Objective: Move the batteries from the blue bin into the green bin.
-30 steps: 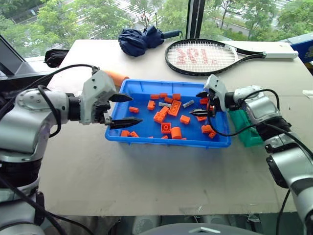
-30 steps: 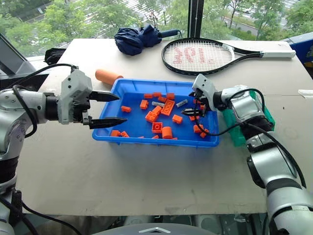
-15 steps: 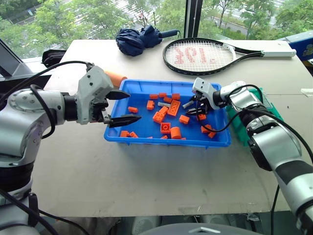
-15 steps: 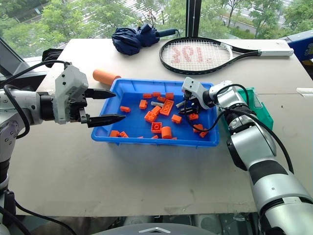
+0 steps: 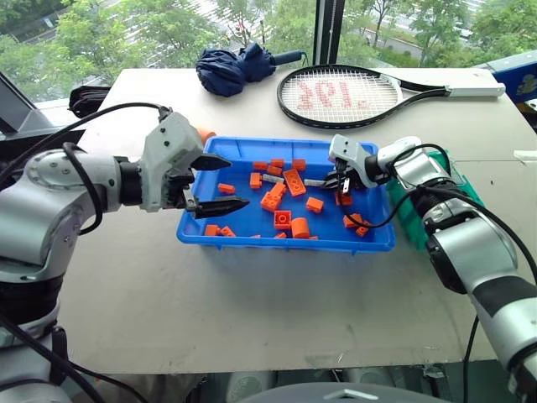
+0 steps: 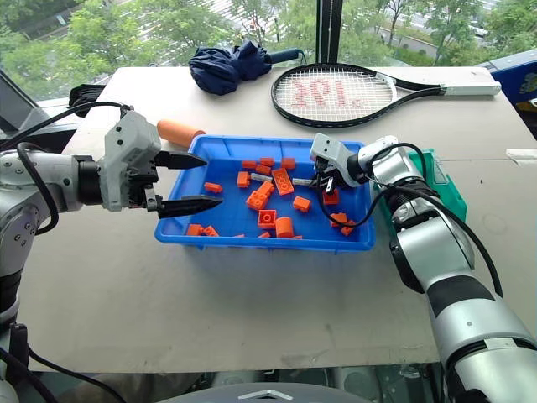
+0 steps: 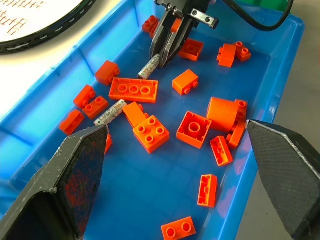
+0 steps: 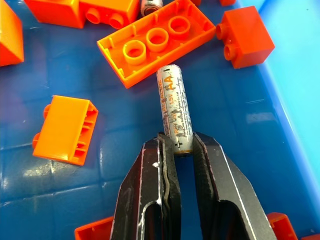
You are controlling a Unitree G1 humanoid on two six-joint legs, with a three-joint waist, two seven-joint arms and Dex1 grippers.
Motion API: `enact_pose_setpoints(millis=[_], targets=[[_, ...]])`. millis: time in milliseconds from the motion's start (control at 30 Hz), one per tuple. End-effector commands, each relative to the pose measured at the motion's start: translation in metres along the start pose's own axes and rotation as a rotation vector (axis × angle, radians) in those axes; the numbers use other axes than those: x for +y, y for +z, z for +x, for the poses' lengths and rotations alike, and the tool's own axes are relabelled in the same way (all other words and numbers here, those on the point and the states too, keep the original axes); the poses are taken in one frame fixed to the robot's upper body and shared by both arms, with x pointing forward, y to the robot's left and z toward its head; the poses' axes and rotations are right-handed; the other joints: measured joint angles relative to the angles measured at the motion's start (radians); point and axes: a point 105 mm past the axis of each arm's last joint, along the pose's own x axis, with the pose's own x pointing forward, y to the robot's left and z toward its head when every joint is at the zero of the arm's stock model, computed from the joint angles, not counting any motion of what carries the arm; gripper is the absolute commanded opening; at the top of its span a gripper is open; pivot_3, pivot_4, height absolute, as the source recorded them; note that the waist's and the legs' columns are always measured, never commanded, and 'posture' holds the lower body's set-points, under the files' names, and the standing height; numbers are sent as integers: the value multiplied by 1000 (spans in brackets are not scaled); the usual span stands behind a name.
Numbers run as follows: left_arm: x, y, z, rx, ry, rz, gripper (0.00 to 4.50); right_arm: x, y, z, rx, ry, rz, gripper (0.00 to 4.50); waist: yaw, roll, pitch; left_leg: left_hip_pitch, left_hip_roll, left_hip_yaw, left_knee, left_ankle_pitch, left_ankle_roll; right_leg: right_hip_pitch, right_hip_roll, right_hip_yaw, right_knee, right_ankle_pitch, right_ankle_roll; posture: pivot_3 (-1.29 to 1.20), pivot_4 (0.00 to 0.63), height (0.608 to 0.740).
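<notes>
While the right gripper [image 8: 181, 150] is reaching down into the blue bin [image 5: 252, 242], its two black fingers [image 8: 150, 190] are pinching one end of a battery [image 8: 174, 110]. The battery is lying on the bin floor with its free end touching the edge of a long orange brick [image 8: 159, 40]. In the left wrist view the same battery [image 7: 148, 67] is sticking out from the pinched fingertips toward that flat three-stud brick [image 7: 133, 90].

A second battery [image 7: 109, 112] is lying on the bin floor too, at about nine o'clock from the first as the head camera sees it, just beside a square orange brick [image 7: 151, 133]. In the left eye view it is showing as a small grey bar [image 5: 270, 179] in the far part of the bin, among scattered orange bricks [image 5: 284, 220] and a short orange cylinder [image 5: 300, 227].

The left gripper [image 5: 220, 183] is hanging over the bin's nine o'clock end with its fingers spread wide and holding nothing.

The green bin [image 6: 445, 189] is sitting just beyond the blue bin's three o'clock end, partly hidden behind the right arm.

On the table [image 5: 252, 311], a racket [image 5: 352, 94] is lying at about one o'clock from the blue bin, a folded dark umbrella [image 5: 235, 69] at about eleven o'clock, and an orange roll [image 6: 179, 133] near the bin's ten o'clock corner.
</notes>
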Motion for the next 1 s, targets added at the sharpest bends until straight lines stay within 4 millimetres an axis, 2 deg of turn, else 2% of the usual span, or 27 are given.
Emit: enact_pose_setpoints(millis=[33, 100, 233, 367, 467, 567, 633, 767, 900, 1000], targets=[[-1, 10, 0, -25, -10, 44, 4500, -8, 9, -18, -51, -38, -16, 44, 0, 0, 0, 0, 0, 0, 0, 0, 0, 0, 0, 0, 0, 0, 0, 0, 150, 740], [-2, 15, 1, -44, -26, 46, 4500, -9, 14, -29, -76, -49, -27, 44, 2, 0, 0, -3, 0, -1, 1, 0, 0, -2, 0, -1, 0, 0, 0, 0, 150, 740], [-6, 25, 5, -86, -56, 50, 4500, -6, 26, -65, -128, -130, -39, 44, 5, 0, 0, -8, -1, -3, 3, 0, 0, -5, -2, -3, 0, 0, 0, 0, 150, 740], [-12, 44, 12, -177, -121, 51, 4500, 5, 30, -119, -156, -308, 10, 44, 15, 0, 0, -9, -1, -3, 3, 0, 0, -6, -2, -3, 0, 0, 0, 0, 150, 740], [-18, 61, 17, -248, -184, 64, 4500, 14, 20, -165, -157, -487, 95, 44, 24, 0, 0, -9, -1, -3, 3, 0, 1, -6, -2, -3, 0, 0, 0, 0, 150, 740], [-25, 73, 24, -295, -246, 86, 4500, 25, -14, -211, -89, -686, 218, 44, 35, 0, 0, -8, -1, -3, 3, -3, 5, -5, -2, -4, 0, 0, 0, 0, 150, 740], [-27, 75, 26, -305, -273, 99, 4500, 32, -28, -227, -75, -761, 281, 44, 33, 0, 0, -8, -2, -3, 4, -3, 5, -3, -2, -4, 0, 0, 0, 0, 150, 740], [-28, 79, 31, -317, -310, 120, 4500, 41, -45, -240, -46, -838, 349, 44, 19, 0, 0, -6, -2, -1, 4, -3, 5, -3, 0, -1, 1, 0, 0, 0, 150, 740], [-26, 71, 36, -283, -316, 142, 4500, 43, -55, -239, -20, -868, 373, 44, 14, 1, 0, -5, -1, 0, 4, -3, 5, -3, 1, 0, 2, 0, 0, 0, 150, 740], [-24, 68, 36, -275, -305, 137, 4500, 43, -54, -236, -23, -850, 374, 44, 19, 1, 0, -5, -1, 0, 4, -3, 5, -3, 1, 0, 1, 0, 0, 0, 150, 740]])
